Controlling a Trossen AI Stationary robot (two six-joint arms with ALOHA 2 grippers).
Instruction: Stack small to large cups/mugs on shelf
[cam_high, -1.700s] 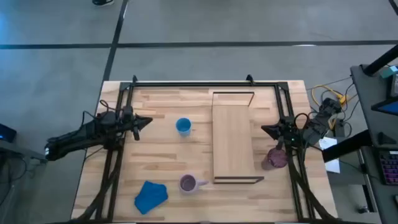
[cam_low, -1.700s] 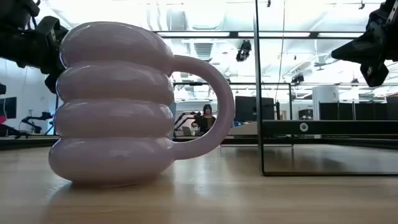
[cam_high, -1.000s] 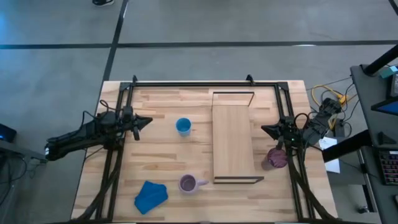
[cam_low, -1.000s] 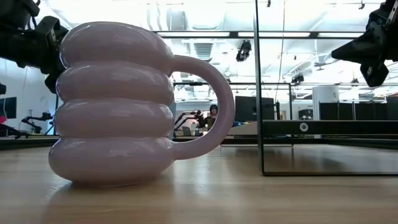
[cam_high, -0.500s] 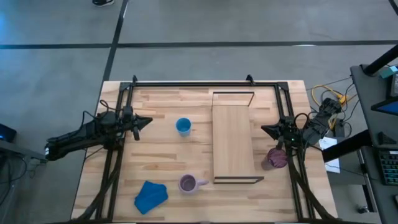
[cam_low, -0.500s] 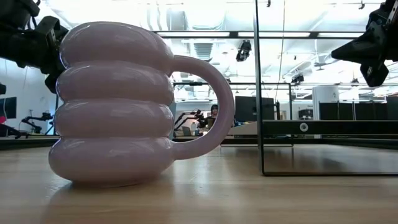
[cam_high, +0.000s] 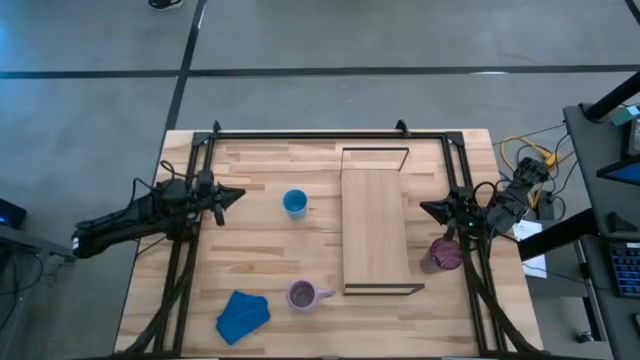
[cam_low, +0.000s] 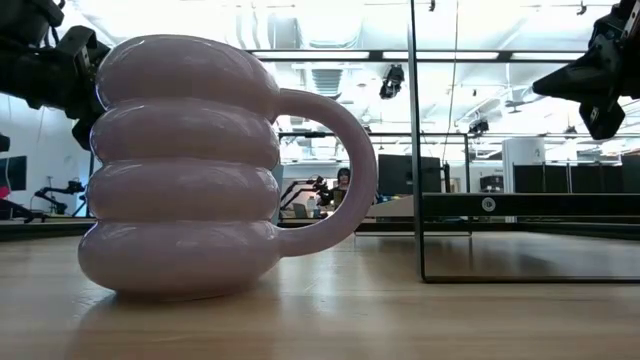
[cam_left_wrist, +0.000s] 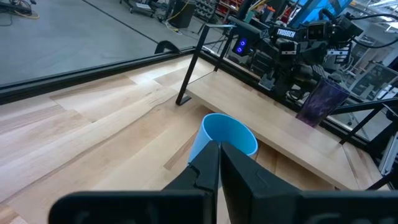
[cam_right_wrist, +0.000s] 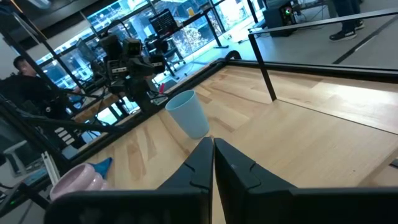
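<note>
We had not started yet: the shelf (cam_high: 375, 220) was bare, the blue cup (cam_high: 294, 203) and lilac mug (cam_high: 303, 294) sat left of it, the purple cup (cam_high: 445, 254) right, and both the left gripper (cam_high: 236, 194) and right gripper (cam_high: 427, 209) were pinched shut, holding nothing.

Setting: robotics lab. Concrete floor (cam_high: 330, 40), ceiling strip lights (cam_low: 330, 50), further robot rigs (cam_right_wrist: 127, 53), monitors (cam_low: 400, 172) beyond the desk (cam_high: 270, 240).

The small blue cup (cam_high: 294, 203) stands upright left of centre. The ribbed lilac mug (cam_high: 302, 294) sits lower centre, handle pointing right. The dark purple cup (cam_high: 446, 254) stands beside the long wooden shelf (cam_high: 375, 220), right of centre.
</note>
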